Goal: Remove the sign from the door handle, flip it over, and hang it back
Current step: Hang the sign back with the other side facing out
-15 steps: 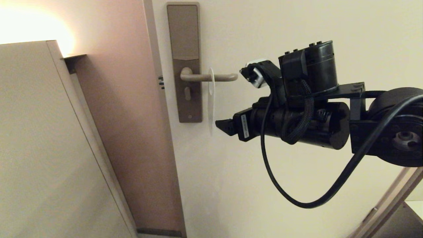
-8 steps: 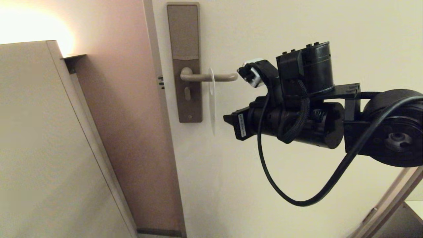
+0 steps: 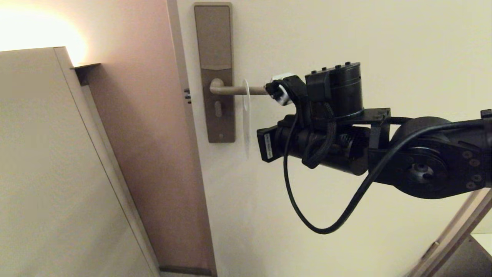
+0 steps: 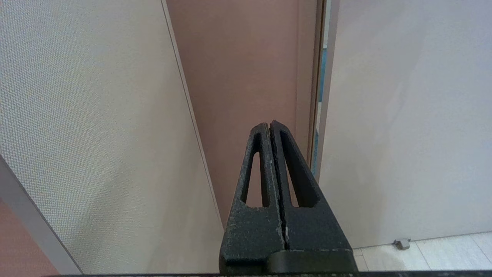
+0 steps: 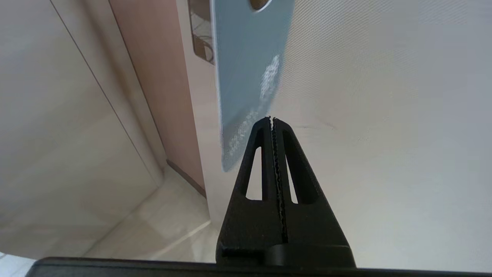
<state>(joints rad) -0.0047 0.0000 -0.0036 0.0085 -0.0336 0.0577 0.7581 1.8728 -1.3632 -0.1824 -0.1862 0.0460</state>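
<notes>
I'm closing right gripper [image 5: 272, 120] jaws on flat teal-blue oblong sign [image 5: 246, 77], w/ sign hanging on slim bronze lever handle [image 3: 230, 90].

Sign [image 3: 246, 115] hangs edge-on before right claw [image 5: 272, 120]; door [image 3: 346, 38] close behind.

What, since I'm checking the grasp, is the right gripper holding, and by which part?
The sign, it seems, by its edge: the right gripper is shut on it with its tips.

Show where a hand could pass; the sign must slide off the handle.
Free: bare door above the door handle, and below the sign. Crowded: the handle's free end, blocked by the right gripper. Left gripper parked low.
</notes>
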